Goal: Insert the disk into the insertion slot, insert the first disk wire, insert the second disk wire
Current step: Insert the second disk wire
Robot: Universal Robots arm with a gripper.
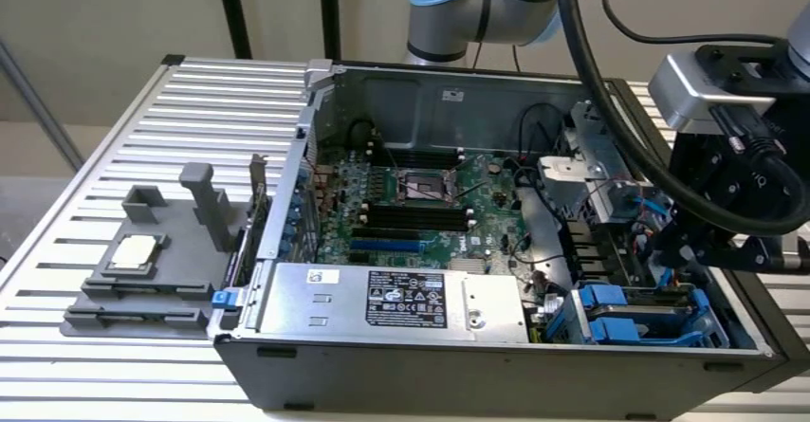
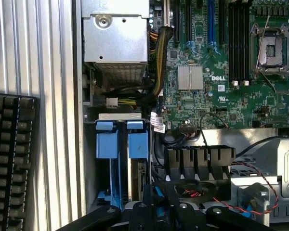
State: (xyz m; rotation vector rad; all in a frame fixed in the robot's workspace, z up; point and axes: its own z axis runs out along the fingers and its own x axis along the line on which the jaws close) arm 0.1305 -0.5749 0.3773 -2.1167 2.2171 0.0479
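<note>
The insertion slot (image 1: 639, 316) is the drive cage with bright blue clips in the near corner of the open computer case, at the exterior view's right. In the wrist view the insertion slot (image 2: 120, 144) has two blue clips at its end. The disk (image 2: 138, 175) lies inside it, and a strip of its grey edge shows between blue rails. My gripper (image 1: 671, 256) hangs inside the case just above the cage's far end, beside a thin blue wire (image 1: 646, 209). In the wrist view my gripper (image 2: 166, 199) sits next to the disk's end, among black and red wires (image 2: 260, 187).
A silver labelled power supply box (image 1: 393, 299) fills the case's near side, with the green motherboard (image 1: 418, 204) behind it. A grey multi-slot stand (image 1: 152, 270) holding a chip sits on the slatted table (image 1: 76, 365). A black gridded object (image 2: 9, 159) lies beside the case.
</note>
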